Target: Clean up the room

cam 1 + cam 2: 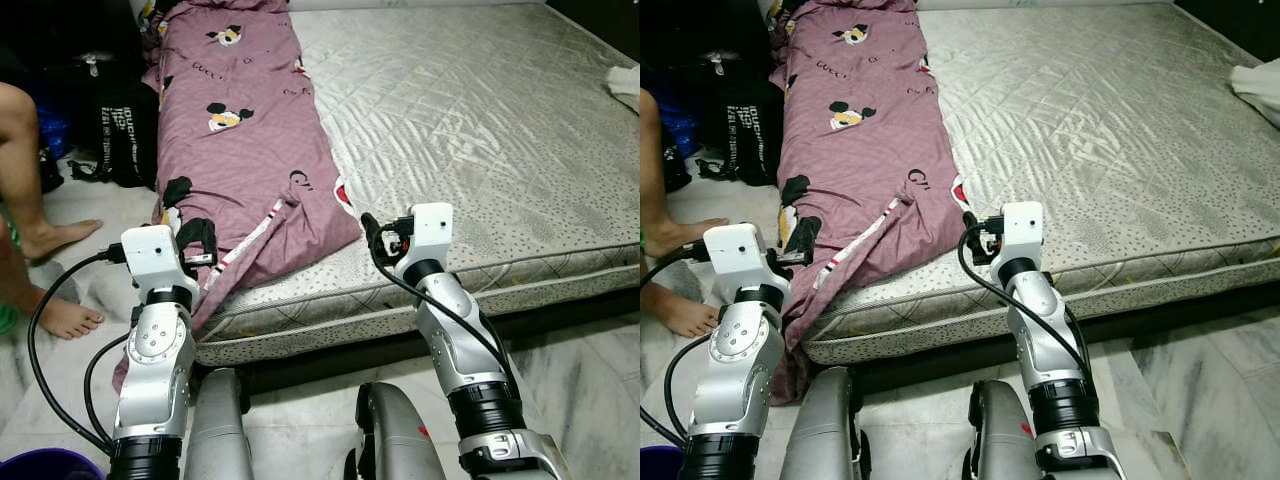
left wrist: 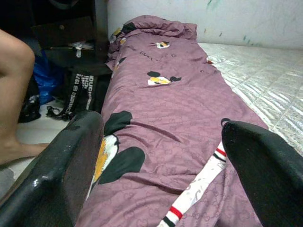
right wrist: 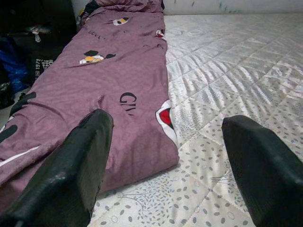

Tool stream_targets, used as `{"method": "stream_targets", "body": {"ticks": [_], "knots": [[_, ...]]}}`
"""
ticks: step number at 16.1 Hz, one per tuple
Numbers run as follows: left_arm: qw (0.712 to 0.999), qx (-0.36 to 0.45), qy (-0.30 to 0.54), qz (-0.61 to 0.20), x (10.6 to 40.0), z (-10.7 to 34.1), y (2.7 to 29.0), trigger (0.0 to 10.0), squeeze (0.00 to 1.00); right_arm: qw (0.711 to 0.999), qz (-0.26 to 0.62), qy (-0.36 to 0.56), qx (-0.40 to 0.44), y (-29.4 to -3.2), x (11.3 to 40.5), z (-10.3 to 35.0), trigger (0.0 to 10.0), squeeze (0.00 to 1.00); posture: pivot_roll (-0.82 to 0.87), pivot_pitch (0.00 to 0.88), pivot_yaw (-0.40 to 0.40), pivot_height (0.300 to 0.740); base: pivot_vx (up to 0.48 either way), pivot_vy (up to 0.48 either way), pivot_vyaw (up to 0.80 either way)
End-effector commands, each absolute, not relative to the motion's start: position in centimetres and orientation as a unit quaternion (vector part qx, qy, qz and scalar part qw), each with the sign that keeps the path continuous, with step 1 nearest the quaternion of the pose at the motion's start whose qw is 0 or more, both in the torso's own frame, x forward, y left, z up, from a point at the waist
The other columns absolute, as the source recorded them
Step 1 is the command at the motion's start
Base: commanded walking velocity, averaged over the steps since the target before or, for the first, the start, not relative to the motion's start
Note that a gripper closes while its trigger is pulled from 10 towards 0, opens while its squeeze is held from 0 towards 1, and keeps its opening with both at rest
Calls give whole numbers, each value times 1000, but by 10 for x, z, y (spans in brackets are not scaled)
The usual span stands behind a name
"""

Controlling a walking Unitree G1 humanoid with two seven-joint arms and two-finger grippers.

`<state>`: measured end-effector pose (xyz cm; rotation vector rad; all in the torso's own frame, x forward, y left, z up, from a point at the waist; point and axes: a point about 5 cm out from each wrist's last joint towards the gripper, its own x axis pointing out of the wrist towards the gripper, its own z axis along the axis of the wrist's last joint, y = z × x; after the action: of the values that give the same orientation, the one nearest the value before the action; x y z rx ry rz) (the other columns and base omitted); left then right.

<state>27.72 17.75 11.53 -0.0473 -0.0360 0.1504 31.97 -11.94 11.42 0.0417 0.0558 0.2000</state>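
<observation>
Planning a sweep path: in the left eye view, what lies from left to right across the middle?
Person's leg → black bag → purple blanket → bare mattress → white cloth.

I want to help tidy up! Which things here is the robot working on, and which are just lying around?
For the job:
purple blanket
mattress
left gripper, jaws open
right gripper, jaws open

Just lying about:
black bag
white cloth
person's foot

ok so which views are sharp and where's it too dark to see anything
Left eye view: sharp, sheen on the mattress, dark corner behind the black bag. Left wrist view: claw fingers blurred up close, purple blanket clear. Right wrist view: the same blur, mattress bright.
</observation>
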Motion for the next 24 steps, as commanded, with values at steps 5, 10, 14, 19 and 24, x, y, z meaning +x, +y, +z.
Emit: {"method": "stream_targets", "body": {"ticks": [5, 10, 14, 19, 24], "knots": [[997, -38, -25, 63, 278, 120, 177, 10000, 0, 995, 100, 14, 17, -120, 323, 121, 10000, 0, -77, 84, -26, 598, 0, 0, 0], [997, -43, -24, 57, 277, 119, 175, 10000, 0, 995, 101, 14, 13, -120, 322, 121, 10000, 0, -78, 82, -26, 598, 223, 0, 0], [997, -48, -27, 51, 278, 120, 173, 10000, 0, 995, 101, 12, 10, -120, 323, 121, 10000, 0, -77, 78, -26, 598, 319, 0, 0], [997, -51, -22, 51, 278, 119, 172, 10000, 0, 995, 101, 12, 8, -120, 323, 121, 10000, 0, -76, 78, -27, 598, 334, 0, 0], [997, -51, -8, 53, 280, 115, 169, 10000, 0, 995, 97, 14, 4, -123, 323, 119, 10000, 0, -82, 92, -26, 598, 50, 0, 0]]}}
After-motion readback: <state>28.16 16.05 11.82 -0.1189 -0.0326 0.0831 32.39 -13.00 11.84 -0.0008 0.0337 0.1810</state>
